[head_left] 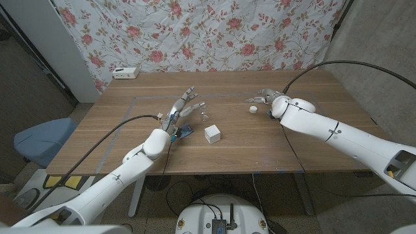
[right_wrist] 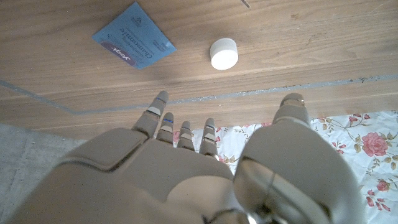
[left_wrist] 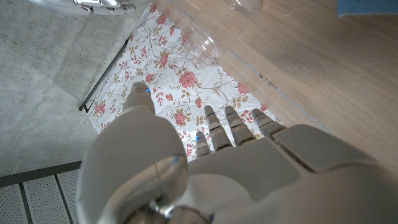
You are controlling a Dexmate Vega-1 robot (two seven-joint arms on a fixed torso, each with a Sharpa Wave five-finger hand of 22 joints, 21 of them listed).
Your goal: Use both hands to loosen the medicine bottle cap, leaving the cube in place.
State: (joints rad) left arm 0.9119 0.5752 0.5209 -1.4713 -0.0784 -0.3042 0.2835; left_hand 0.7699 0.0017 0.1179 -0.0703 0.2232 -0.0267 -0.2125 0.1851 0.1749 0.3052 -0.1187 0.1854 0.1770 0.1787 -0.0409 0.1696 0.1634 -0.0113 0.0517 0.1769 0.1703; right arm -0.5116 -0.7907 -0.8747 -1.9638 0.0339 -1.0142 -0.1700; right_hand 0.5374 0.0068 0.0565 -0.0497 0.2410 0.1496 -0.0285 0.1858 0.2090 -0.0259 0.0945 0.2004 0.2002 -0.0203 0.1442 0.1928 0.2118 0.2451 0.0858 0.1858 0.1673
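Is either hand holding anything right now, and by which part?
Nothing. Both the left hand and right hand are open; the clear bottle and the white cap lie free.

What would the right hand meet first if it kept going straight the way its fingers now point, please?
Probably the small white cap, lying loose on the table just beyond the right hand. The wrist view puts it slightly off the fingers' line, so depth is uncertain.

wooden table (head_left: pixel 273 153) w/ tape lines | floral sheet (head_left: pixel 195 32) hung behind | grey concrete wall (head_left: pixel 383 58) at right | white power strip (head_left: pixel 125 73) on far table corner | blue chair (head_left: pixel 42 138) at left
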